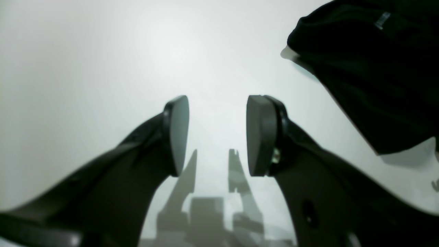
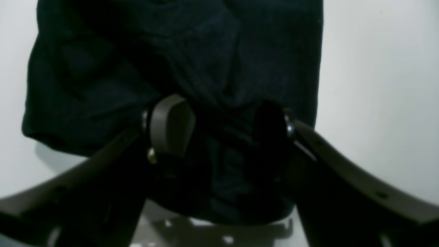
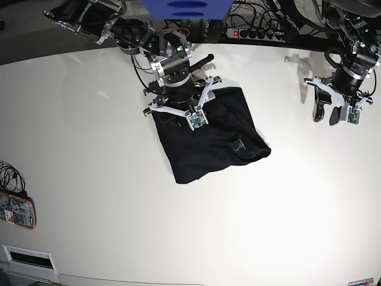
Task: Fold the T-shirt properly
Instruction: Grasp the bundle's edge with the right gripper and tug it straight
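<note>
The T-shirt (image 3: pixel 208 136) lies on the white surface (image 3: pixel 119 196), towards its far half, already gathered into a compact, roughly rectangular bundle. A small pale label (image 3: pixel 239 146) shows on its upper face near the corner closest to the left arm. The edges are uneven and the nearer corner juts out, so the fold looks mostly done but not tidy.

The right tool (image 2: pixel 219 137) hovers well above the shirt's far edge. In the right wrist view its pads stand apart with dark, rumpled cloth (image 2: pixel 178 61) lying between and beneath them; nothing is pinched. The pads are still clear of the cloth. This reads as the moment before taking hold of the cloth.

The left tool (image 1: pixel 217 135) hangs well apart from the shirt, over bare surface, its pads apart and holding nothing. In its wrist view only a corner of the shirt (image 1: pixel 374 79) shows at upper right.

The step in hand appears to be a late fold or a final straightening. The next move likely calls for the right tool to close on the cloth and draw it along. Then either tool could square the jutting corner or press the bundle flat. Soft cloth can snag on a pad and undo the fold.
</note>
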Available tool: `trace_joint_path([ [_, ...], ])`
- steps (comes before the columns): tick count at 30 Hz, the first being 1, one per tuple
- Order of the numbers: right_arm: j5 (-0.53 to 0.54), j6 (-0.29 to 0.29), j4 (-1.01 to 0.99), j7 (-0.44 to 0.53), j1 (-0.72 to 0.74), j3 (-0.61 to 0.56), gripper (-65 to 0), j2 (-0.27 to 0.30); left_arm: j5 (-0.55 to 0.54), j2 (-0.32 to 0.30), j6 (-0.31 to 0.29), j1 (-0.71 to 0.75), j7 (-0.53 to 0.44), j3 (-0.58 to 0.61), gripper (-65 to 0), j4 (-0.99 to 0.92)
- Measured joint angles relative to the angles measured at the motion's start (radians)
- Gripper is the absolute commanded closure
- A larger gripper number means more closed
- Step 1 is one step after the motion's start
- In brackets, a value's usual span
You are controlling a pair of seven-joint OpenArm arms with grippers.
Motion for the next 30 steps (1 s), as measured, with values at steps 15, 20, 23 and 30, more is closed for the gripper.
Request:
trace_joint_path([
  [15,0.000,-0.004,-0.027,-0.008,0.027,-0.027,-9.7,-0.043,0.000,0.000,0.000,0.000,0.000,-0.004,-26.5,0.000],
  [20,0.000,0.004,0.029,-0.003,0.027,-0.046,0.0,-0.055,0.000,0.000,0.000,0.000,0.000,-0.004,-26.5,0.000],
  [23,0.000,-0.005,0.031,-0.008,0.030,-0.068,0.0,-0.050,0.000,0.000,0.000,-0.001,0.000,-0.005,-26.5,0.000],
  [30,0.039,0.007,0.031,-0.006,0.033,-0.181,0.0,-0.093,0.000,0.000,0.000,-0.001,0.000,-0.005,-26.5,0.000],
])
